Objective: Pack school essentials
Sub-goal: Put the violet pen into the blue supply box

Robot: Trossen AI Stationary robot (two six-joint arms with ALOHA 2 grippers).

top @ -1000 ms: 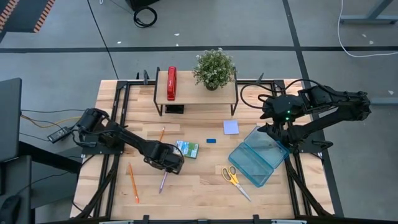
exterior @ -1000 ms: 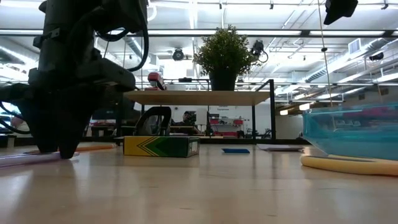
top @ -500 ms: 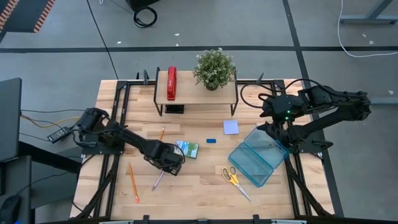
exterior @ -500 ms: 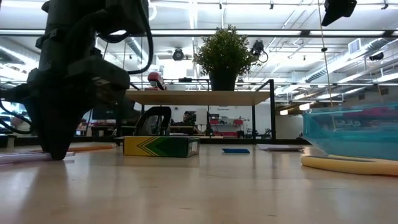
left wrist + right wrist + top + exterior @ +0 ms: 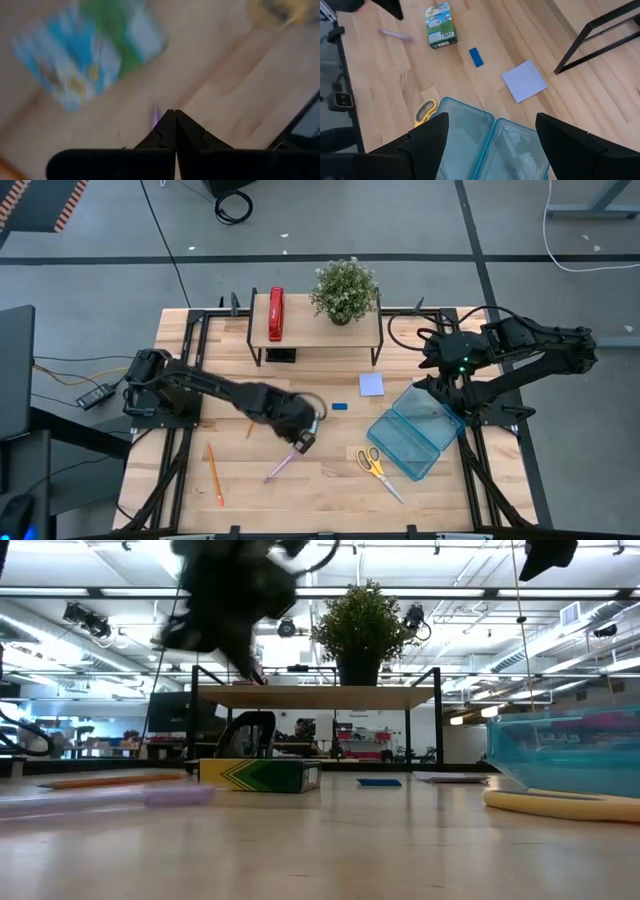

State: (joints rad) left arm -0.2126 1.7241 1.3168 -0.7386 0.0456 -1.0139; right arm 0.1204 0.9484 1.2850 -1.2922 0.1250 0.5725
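My left gripper (image 5: 304, 439) is shut and hangs well above the table (image 5: 244, 660), with nothing between its fingers (image 5: 174, 116). The purple pen (image 5: 283, 467) lies flat on the table just near of it, also in the right wrist view (image 5: 395, 35). The green-blue packet (image 5: 260, 775) lies under the gripper and is hidden in the high view. An orange pencil (image 5: 214, 473) lies at the near left. The blue eraser (image 5: 340, 406), sticky-note pad (image 5: 371, 384) and scissors (image 5: 380, 470) lie farther right. My right gripper (image 5: 492, 145) waits open above the case.
The open translucent blue case (image 5: 415, 435) lies at the right. A low wooden shelf (image 5: 320, 330) at the far edge bears a red stapler (image 5: 276, 313) and a potted plant (image 5: 345, 288). Bare wood lies along the near edge between the pen and the scissors.
My left gripper has shut at the pen, then risen and swung toward the table's right edge over the packet. The pen has slid to the right and turned more slantwise, and it lies on the table.
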